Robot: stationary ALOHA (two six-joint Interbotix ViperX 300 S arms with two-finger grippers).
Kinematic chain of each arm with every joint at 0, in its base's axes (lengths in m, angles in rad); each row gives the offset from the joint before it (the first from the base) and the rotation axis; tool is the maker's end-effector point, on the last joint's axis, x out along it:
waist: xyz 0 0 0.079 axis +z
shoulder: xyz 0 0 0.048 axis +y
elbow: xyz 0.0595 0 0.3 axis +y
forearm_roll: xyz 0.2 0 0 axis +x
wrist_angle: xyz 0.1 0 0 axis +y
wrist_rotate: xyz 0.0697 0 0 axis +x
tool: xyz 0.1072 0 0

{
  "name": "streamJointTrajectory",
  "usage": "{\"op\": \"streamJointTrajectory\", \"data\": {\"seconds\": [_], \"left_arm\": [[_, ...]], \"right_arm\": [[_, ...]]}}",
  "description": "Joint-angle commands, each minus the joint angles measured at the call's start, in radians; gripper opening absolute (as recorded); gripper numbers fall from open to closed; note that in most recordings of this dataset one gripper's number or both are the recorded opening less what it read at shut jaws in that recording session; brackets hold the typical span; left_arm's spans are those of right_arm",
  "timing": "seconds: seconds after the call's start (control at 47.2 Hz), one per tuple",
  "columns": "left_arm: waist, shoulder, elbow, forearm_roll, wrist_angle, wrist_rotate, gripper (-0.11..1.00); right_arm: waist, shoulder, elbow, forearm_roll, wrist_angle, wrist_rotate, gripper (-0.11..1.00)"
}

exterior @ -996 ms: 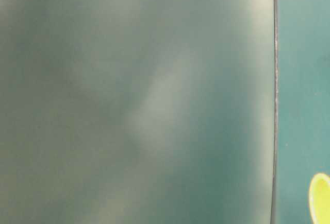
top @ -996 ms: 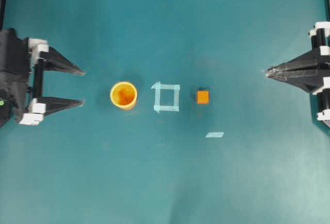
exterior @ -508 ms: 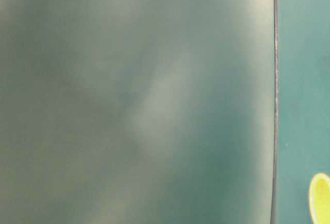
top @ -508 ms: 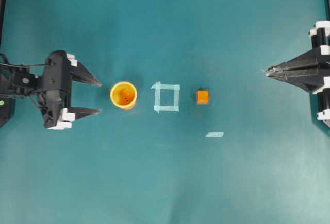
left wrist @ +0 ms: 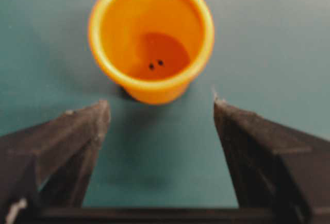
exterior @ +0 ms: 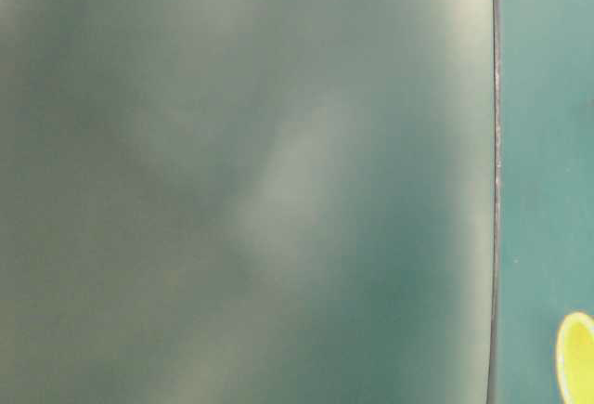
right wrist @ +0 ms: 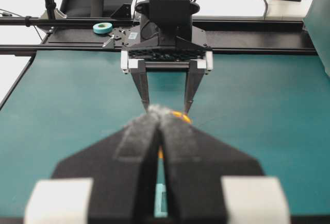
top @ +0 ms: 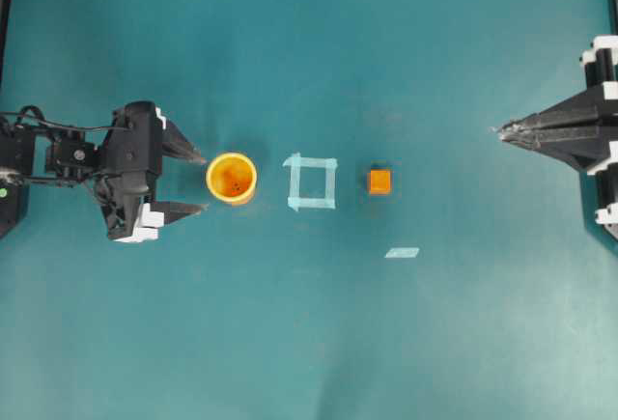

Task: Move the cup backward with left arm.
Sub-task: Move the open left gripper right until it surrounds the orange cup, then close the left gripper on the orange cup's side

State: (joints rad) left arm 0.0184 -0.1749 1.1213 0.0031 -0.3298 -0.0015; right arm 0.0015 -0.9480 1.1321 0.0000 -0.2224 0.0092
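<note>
One cup stands upright on the teal table, left of centre in the overhead view, just left of a tape square. The left wrist and overhead views show inside it — an orange bottom with two dark specks; the table-level view is mostly blur, catching just a yellow rim at its lower right. Bare table lies above and below the cup, while an orange cube sits beyond the square. The left gripper is spread wide, its tips just short of the cup (not touching). Well apart at the right edge, the right gripper is pinched together.
</note>
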Motion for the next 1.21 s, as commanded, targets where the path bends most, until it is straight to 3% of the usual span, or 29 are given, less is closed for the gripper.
{"op": "streamJointTrajectory", "data": {"seconds": [0.0,0.381,0.614,1.186], "left_arm": [[0.012,0.005,-0.029,0.002,-0.014,0.002,0.79],[0.008,0.103,-0.075,0.003,-0.072,0.006,0.79],[0.008,0.14,-0.061,0.002,-0.196,0.006,0.79],[-0.021,0.27,-0.083,0.002,-0.376,0.006,0.79]], "right_arm": [[-0.002,0.003,-0.032,-0.002,-0.006,0.002,0.0],[-0.002,0.003,-0.032,-0.002,-0.008,0.0,0.0],[0.0,0.003,-0.034,-0.002,-0.011,-0.002,0.0],[-0.002,0.005,-0.04,-0.002,-0.009,0.002,0.0]]}}
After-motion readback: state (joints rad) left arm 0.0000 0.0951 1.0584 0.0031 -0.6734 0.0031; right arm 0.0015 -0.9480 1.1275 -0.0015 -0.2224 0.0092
